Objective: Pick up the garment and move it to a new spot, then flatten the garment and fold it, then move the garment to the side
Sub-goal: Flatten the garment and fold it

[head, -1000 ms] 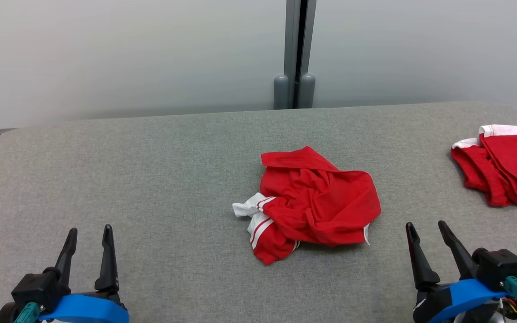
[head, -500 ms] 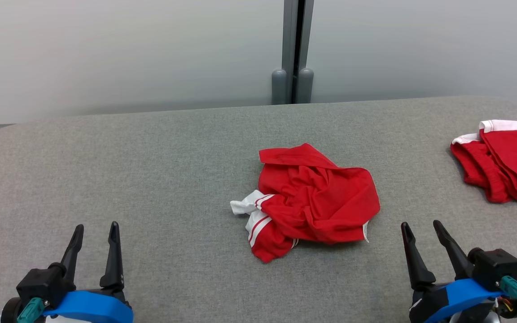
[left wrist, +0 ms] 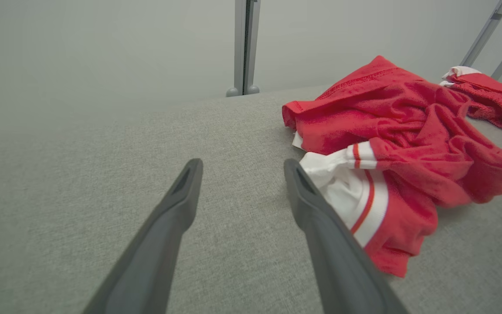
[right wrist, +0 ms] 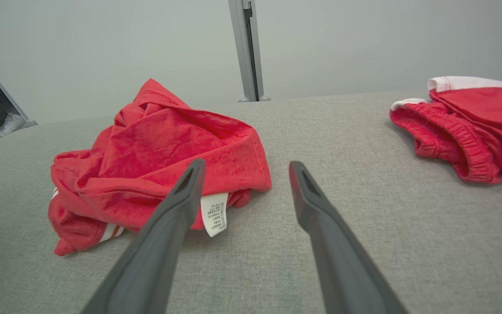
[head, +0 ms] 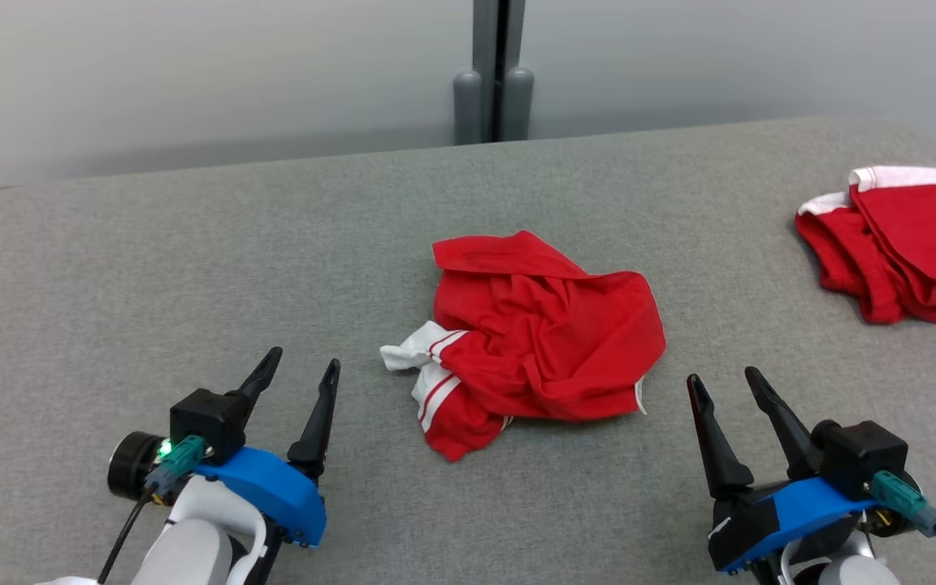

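Observation:
A crumpled red garment (head: 541, 333) with white striped trim lies in a heap at the middle of the grey table (head: 192, 244). In the left wrist view the garment (left wrist: 408, 144) sits just right of my fingers, its white cuff close to the right fingertip. The right wrist view has the garment (right wrist: 159, 161) ahead and to the left, a white label showing at its near edge. My left gripper (head: 301, 366) stands open to the garment's near left, nothing between its fingers. To the garment's near right my right gripper (head: 722, 380) is open too and empty.
A second red garment with white trim (head: 899, 244) lies folded at the table's far right edge; it shows too in the right wrist view (right wrist: 473, 126). A grey post (head: 494, 73) stands against the pale wall behind the table.
The left gripper has moved forward and right toward the garment. The right gripper has edged forward. The camera has shifted, so the whole scene sits higher and further left.

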